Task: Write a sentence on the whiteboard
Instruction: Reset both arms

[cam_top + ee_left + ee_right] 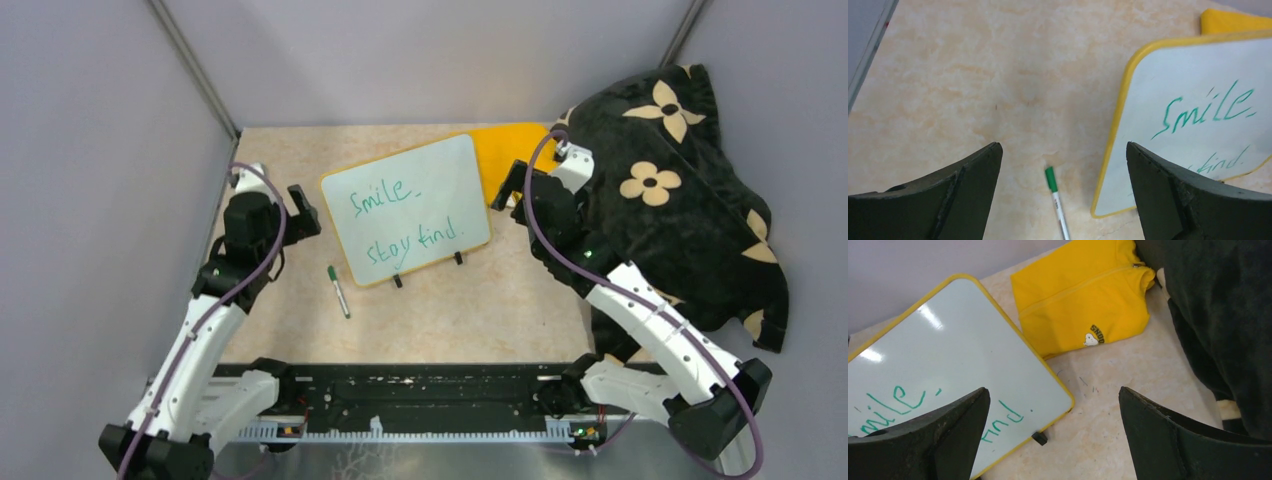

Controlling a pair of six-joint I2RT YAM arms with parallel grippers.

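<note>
The whiteboard (440,180) stands propped at a slant mid-table, yellow-rimmed, with black clip feet on its near edge. The sentence (383,196) is in green marker, "Smile" above "stay kind". A green-capped marker (339,291) rests on the table just left of the board's near corner. My left gripper (305,212) hovers open left of the board, holding nothing. From the left wrist, the marker (1057,200) lies between the open fingers, beside the whiteboard (1193,165) and the sentence (1208,107). My right gripper (510,190) stands open and empty at the board's right edge, over the whiteboard (948,345) corner.
A folded yellow cloth (515,150) lies behind the board's right corner, also visible as the yellow cloth (1078,300) from the right wrist. A dark flowered blanket (680,190) fills the right side. Grey walls enclose the table on the left, back and right.
</note>
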